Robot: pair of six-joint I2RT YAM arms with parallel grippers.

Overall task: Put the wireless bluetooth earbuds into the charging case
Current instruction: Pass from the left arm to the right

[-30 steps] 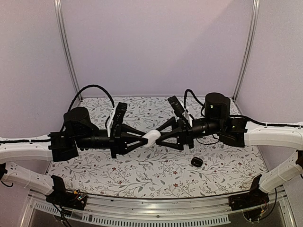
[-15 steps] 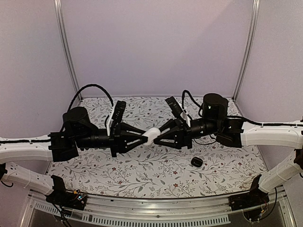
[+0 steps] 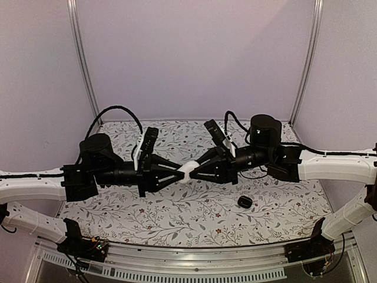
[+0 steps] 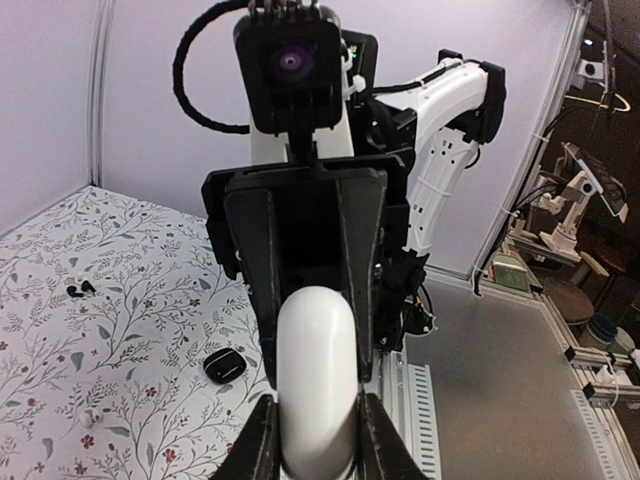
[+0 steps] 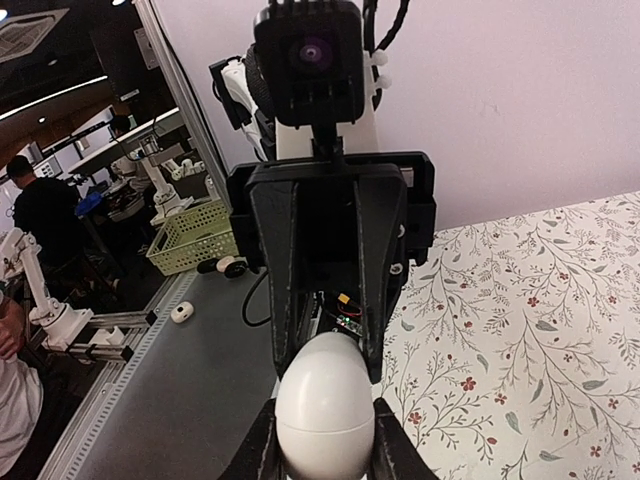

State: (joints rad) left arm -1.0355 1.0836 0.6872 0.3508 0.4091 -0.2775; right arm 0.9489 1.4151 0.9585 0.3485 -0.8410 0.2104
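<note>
Hidden in the top view: my two sets of fingers meet in mid-air over the floral table cloth (image 3: pixel 177 218) and cover most of the white case (image 3: pixel 187 171), so only a short pale band shows between them
Cut off in the wrist views: the near end of the white case runs out of the lower edge of each picture, and my own fingertips go with it
Hard to make out: two tiny dark specks on the cloth in the left wrist view, which I take for the earbuds (image 4: pixel 78 289), though they are too small to be sure of; in the top view I cannot find them among the printed leaves
Left gripper (image 4: pixel 315 455): jaws pressed onto the white case, one finger tight on each side
Right gripper (image 5: pixel 323 450): jaws pinching the other end of the same case, with no gap showing on either side
White case, look: smooth, glossy, rounded like an egg, held off the table between my two arms
Earbuds, place: lying close together on the cloth, well apart from both my grippers
Black case (image 3: pixel 245 202): a small rounded dark pebble on the cloth, below my right arm
</note>
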